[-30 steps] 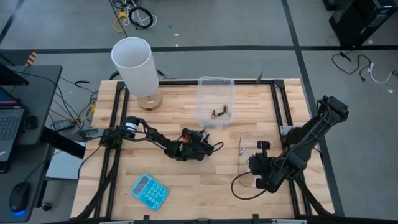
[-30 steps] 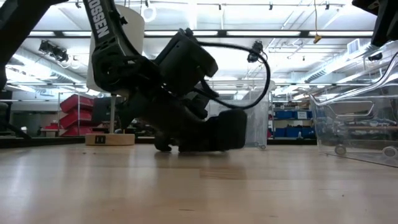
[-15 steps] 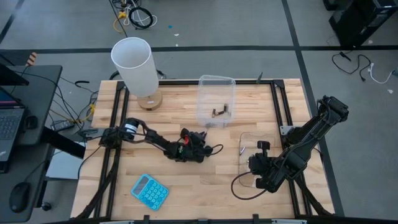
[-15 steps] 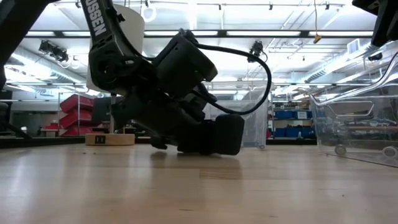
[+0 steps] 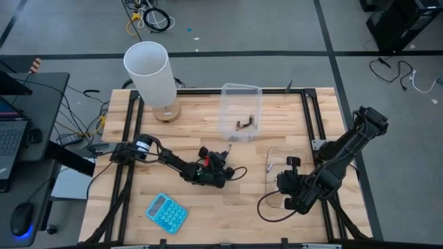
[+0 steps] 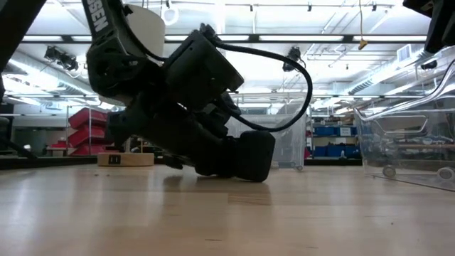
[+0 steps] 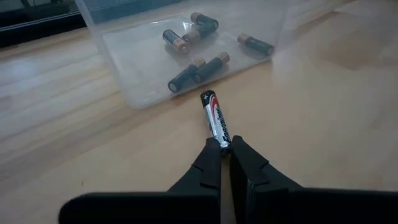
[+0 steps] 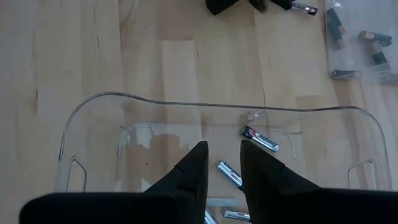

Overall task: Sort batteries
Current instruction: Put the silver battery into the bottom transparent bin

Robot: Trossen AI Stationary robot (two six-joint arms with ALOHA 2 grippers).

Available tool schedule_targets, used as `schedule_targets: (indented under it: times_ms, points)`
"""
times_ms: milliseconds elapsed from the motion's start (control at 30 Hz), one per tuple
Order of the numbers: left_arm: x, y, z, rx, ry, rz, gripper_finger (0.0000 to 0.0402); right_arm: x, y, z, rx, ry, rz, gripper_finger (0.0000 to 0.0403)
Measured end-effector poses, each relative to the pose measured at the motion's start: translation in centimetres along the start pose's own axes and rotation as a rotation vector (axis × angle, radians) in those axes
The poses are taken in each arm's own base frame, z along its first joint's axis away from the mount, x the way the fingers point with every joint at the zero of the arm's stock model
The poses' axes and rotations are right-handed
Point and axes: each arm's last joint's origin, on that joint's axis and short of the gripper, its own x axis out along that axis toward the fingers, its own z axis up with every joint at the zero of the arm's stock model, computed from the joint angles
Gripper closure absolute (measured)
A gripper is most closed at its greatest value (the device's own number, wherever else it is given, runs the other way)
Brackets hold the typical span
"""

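Low over the middle of the tabletop [image 5: 208, 207], the left claw [image 7: 224, 151] is shut, gripping nothing, at the end of a black-and-red battery [image 7: 215, 118] lying on the wood just outside a clear tub [image 7: 137, 87] that holds several dark batteries [image 7: 186, 71]. The right claw [image 8: 222, 163] hangs near the tabletop's right edge with its fingers narrowly parted, gripping nothing, above a second clear tub [image 8: 93, 109] containing a few silvery batteries [image 8: 230, 174].
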Motion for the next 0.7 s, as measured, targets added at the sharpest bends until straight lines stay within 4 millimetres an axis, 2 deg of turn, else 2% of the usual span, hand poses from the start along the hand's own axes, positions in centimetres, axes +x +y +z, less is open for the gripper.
schedule_targets:
  times_ms: [267, 533, 633, 700]
  points:
    - [-2.5, -1.1, -0.3, 0.039, -0.041, -0.036, 0.0400, 0.0, 0.0, 0.0, -0.002, 0.000, 0.000, 0.0323]
    - [-3.6, -1.9, -0.1, 0.040, -0.058, -0.100, 0.0400, 0.0, 0.0, 0.0, -0.001, 0.000, 0.001, 0.0323]
    - [-4.8, -2.3, 1.1, 0.060, -0.068, -0.141, 0.0400, 0.0, 0.0, 0.0, -0.002, 0.000, 0.000, 0.0323]
    - [-5.9, -2.5, 2.7, 0.060, -0.098, -0.158, 0.0400, 0.0, 0.0, 0.0, -0.002, 0.000, 0.001, 0.0323]
